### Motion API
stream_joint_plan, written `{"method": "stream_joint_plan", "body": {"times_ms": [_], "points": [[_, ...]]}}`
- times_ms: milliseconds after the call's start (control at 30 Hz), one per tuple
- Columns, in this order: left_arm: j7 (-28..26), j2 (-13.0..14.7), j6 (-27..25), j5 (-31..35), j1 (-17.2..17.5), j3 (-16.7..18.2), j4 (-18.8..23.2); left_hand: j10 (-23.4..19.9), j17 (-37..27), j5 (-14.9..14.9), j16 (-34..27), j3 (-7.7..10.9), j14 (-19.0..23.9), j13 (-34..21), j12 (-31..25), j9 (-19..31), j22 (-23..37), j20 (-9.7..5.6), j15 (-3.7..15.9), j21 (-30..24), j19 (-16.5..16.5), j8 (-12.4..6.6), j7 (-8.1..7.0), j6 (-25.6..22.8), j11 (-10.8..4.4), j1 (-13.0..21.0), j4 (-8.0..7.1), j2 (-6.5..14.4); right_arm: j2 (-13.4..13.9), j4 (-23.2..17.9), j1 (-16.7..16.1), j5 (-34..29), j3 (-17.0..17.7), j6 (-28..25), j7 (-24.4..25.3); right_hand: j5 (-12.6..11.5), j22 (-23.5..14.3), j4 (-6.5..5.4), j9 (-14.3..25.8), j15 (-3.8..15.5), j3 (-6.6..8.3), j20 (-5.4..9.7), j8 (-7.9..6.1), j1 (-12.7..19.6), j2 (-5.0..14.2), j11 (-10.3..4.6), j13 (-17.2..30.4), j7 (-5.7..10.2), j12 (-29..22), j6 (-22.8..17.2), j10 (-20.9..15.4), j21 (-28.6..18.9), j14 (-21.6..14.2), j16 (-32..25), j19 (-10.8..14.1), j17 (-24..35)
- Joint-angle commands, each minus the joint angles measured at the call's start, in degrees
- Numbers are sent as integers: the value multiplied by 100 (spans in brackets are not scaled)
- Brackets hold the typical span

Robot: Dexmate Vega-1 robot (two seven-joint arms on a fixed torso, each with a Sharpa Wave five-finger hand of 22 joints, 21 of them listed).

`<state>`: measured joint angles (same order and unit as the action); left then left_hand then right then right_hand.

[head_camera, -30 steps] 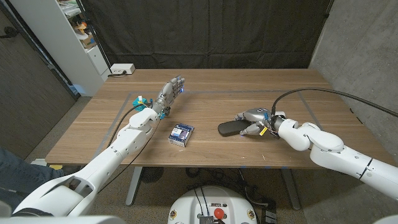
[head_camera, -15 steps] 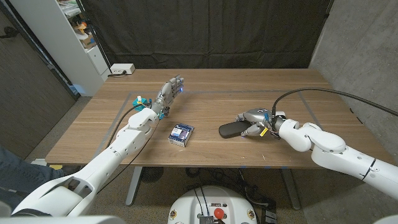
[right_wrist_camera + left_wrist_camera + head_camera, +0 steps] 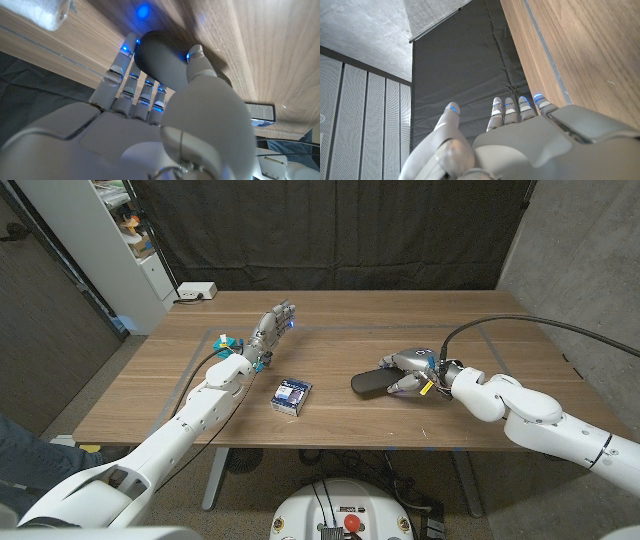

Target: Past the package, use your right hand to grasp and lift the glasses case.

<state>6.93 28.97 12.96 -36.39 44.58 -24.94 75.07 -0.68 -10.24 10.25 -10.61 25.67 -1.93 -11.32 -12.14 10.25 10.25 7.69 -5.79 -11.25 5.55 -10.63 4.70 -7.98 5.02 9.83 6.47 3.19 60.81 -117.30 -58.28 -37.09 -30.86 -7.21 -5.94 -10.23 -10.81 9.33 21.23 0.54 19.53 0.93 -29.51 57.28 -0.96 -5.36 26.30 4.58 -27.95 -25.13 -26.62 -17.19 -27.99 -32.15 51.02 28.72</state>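
One dark glasses case (image 3: 368, 384), one small blue-and-white package (image 3: 292, 395), one white power strip (image 3: 197, 291) at upper left, two robot hands: left (image 3: 273, 325), right (image 3: 410, 370).

On the table (image 3: 330, 425), the package (image 3: 292, 395) is placed left of the glasses case (image 3: 368, 384), which is gripped at its right end by the right hand (image 3: 412, 372).

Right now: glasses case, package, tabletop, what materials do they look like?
Glasses case: dark, smooth, matte shell with rounded ends, likely hard plastic or leatherette; can't tell which. Right hand has fingers around it.
Package: blue-and-white printed box with crisp edges, probably cardboard.
Table: visible wood grain, satin finish; wood or wood-look laminate.
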Motion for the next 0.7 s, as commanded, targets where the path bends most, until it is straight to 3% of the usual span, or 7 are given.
{"method": "stream_joint_plan", "body": {"times_ms": [33, 700], "points": [[-31, 14, 41, -13, 64, 24, 65, -38, -26, 3, -25, -15, -7, -8, -21, 13, 28, 50, -26, -36, 2, -16, 20, -47, 35, 15, 5, 46, 82, -109, -51, 89, 158, 123, 71, -29, -14, -29, 129, 555, 29, 7, -59, 795, 815, -97, 47, 596, -53, -1687, -92, -28, -284, 17, -46, 19], [-73, 15, 82, 23, 95, 16, 149, -34, -26, 2, -26, -19, -7, -8, -19, 12, 28, 52, -25, -35, 5, -15, 23, -47, 36, 16, 7, 48, 298, -224, -103, 370, 499, 385, 88, -52, -17, -38, 139, 579, 52, 53, -62, 886, 875, -111, 175, 570, -130, -1695, -106, -49, -338, 54, -57, 89]]}}
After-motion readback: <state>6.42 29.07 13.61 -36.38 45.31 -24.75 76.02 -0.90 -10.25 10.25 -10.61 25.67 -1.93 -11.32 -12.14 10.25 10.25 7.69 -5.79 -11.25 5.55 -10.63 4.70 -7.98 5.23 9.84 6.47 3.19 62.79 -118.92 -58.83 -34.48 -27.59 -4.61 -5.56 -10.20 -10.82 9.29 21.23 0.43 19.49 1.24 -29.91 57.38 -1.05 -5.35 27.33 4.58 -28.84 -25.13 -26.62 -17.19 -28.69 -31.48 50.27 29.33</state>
